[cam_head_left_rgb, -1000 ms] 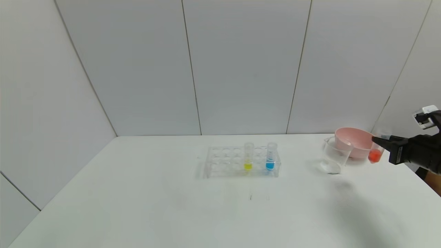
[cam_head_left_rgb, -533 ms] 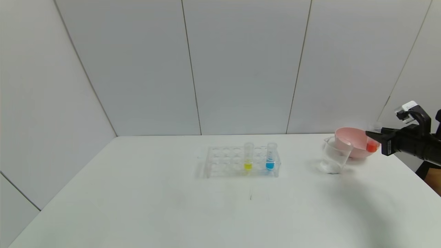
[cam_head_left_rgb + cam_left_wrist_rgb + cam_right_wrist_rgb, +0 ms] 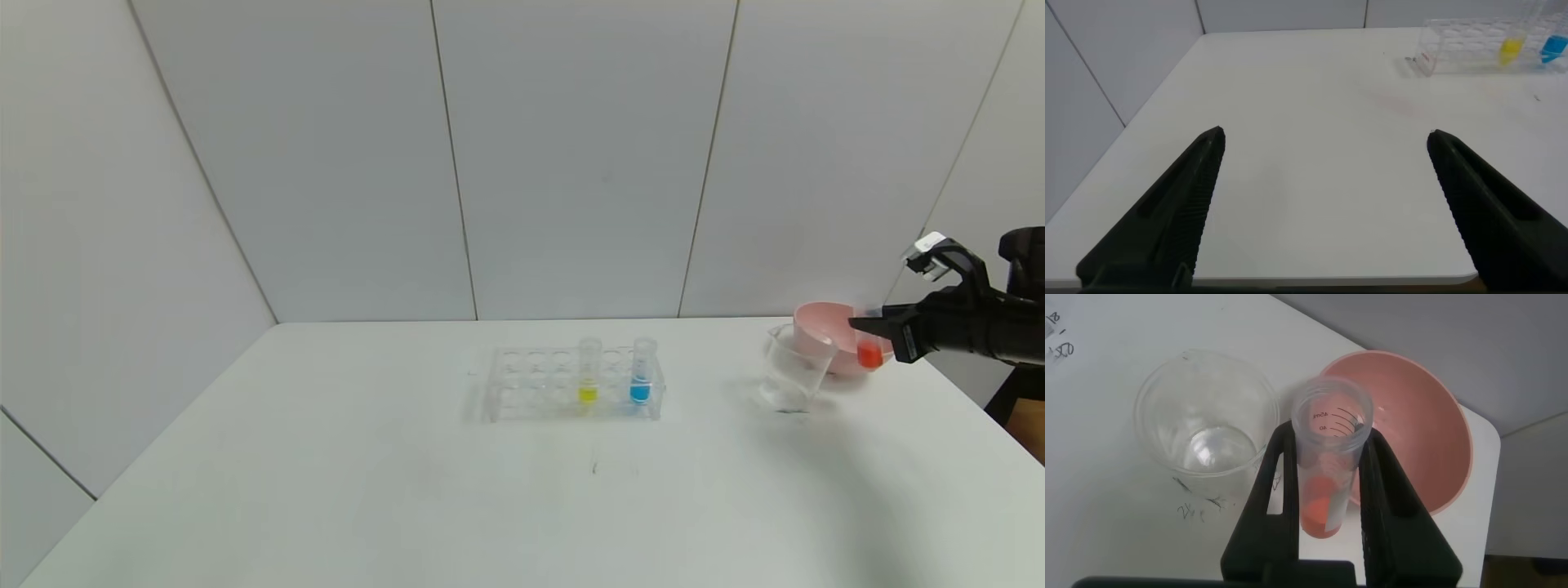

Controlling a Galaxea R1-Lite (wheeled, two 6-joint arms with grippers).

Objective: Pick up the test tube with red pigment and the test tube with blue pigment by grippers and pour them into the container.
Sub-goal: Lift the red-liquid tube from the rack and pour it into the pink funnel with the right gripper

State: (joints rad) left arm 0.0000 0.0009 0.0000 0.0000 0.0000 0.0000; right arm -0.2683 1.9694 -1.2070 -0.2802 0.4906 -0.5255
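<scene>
1. Right hand (image 3: 867,328) was clenched on the test tube with red pigment (image 3: 1327,469), held upright above the surface (image 3: 408,490) near its far right corner, in front of the pink bowl (image 3: 820,322).
2. Container (image 3: 790,369) stood on the surface just beside the bowl, toward the surface's middle, apart from the held tube.
3. Test tube with blue pigment (image 3: 642,374) stood upright in the clear rack (image 3: 522,384) at mid-surface, at the rack's right end, with a yellow-liquid tube (image 3: 589,374) near it.
4. Left hand (image 3: 1323,188) was released, fingers spread wide, hovering over the surface's near left edge.
</scene>
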